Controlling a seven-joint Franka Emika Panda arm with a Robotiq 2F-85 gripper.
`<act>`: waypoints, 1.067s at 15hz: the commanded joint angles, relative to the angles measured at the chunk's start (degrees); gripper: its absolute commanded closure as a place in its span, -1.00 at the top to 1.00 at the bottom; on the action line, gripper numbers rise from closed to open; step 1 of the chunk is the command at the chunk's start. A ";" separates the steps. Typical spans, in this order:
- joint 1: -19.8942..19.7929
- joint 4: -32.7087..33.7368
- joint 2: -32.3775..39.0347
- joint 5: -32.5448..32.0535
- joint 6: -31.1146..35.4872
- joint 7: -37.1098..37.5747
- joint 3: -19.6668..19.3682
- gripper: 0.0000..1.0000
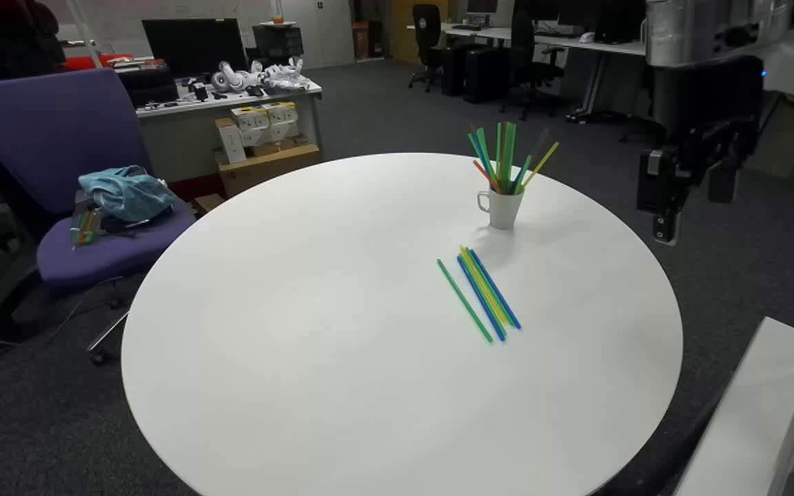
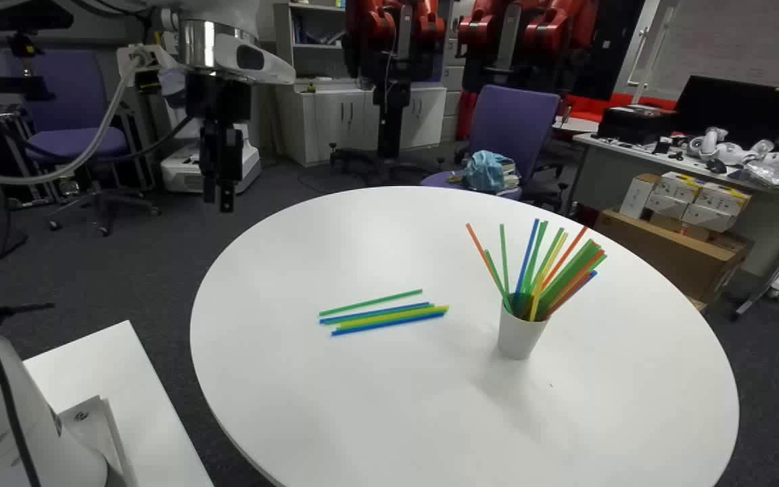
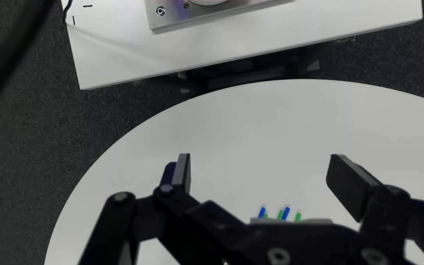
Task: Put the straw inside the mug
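A green straw (image 1: 464, 301) lies on the round white table (image 1: 266, 358), a little apart from a group of several blue, green and yellow straws. The green straw also shows in an exterior view (image 2: 370, 302), and its tip shows in the wrist view (image 3: 298, 217). The white mug (image 1: 505, 210) stands upright and holds many coloured straws; it also shows in an exterior view (image 2: 520, 336). My gripper (image 3: 260, 165) is open and empty. It hangs high, to the robot-base side of the straws, in both exterior views (image 1: 693, 207) (image 2: 218, 196). The mug is out of the wrist view.
Blue (image 1: 495, 289) and yellow (image 2: 396, 316) straws lie close beside the green straw. The robot's white base table (image 2: 109, 399) stands beside the round table with a gap between. A purple chair (image 1: 59, 151) and a cluttered desk (image 2: 687, 162) stand beyond the round table.
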 commanded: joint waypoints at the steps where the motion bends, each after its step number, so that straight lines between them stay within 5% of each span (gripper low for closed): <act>1: 0.91 0.06 0.14 -0.42 -0.06 0.43 -0.82 1.00; 8: 0.91 0.06 0.14 -0.42 -0.06 0.43 -0.82 1.00; 16: -1.56 4.29 15.07 -0.42 18.06 7.08 -1.57 1.00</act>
